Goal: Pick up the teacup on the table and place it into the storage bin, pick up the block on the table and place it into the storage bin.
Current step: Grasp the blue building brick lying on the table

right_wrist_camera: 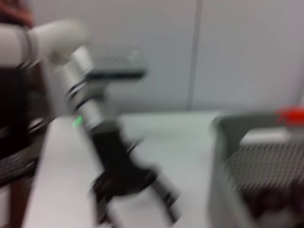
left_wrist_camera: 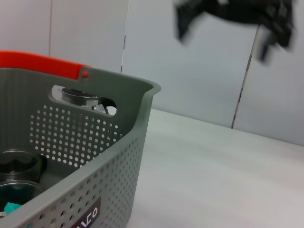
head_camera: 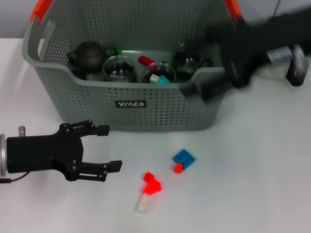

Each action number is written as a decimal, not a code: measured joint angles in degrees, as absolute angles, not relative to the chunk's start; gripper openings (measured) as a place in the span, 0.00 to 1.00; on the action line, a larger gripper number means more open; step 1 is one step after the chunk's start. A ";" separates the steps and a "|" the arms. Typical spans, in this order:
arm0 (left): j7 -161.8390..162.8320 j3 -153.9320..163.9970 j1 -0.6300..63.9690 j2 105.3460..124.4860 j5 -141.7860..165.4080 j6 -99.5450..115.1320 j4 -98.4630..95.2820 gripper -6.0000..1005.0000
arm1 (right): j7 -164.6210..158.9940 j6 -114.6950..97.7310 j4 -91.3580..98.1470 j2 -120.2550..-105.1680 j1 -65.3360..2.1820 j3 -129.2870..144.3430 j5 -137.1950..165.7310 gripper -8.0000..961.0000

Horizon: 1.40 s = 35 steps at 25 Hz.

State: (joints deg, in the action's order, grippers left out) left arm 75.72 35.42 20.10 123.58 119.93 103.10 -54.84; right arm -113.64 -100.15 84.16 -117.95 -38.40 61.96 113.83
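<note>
Left gripper [head_camera: 108, 148] jaws wide, empty, near the basket [head_camera: 146, 121]; right gripper's [head_camera: 204, 90] jaws wide too; it may clip the rim.

The left gripper [head_camera: 106, 148] lies low at the robot's left with its black wrist level, its two fingers spread wide apart and pointing toward the right, nothing between them. The right gripper [head_camera: 204, 90] reaches in from the robot's right on a raised black arm, blurred, its fingers spread wide.
</note>
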 joint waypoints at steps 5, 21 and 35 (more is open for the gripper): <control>75.70 35.46 20.11 123.57 120.12 102.89 -54.86 0.94 | -113.58 -107.54 83.86 -117.96 -34.70 61.42 117.89 0.98; 74.15 36.76 20.30 123.62 124.02 105.29 -54.84 0.94 | -114.94 -100.48 67.67 -120.29 -40.90 70.63 133.86 0.98; 73.66 38.91 20.34 123.87 126.16 105.59 -54.93 0.94 | -112.89 -90.31 58.21 -120.34 -46.23 80.17 134.15 0.98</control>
State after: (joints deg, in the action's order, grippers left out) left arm 73.66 38.91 20.33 123.87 126.16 105.59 -54.93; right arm -112.89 -90.31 58.22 -120.34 -46.23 80.17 134.15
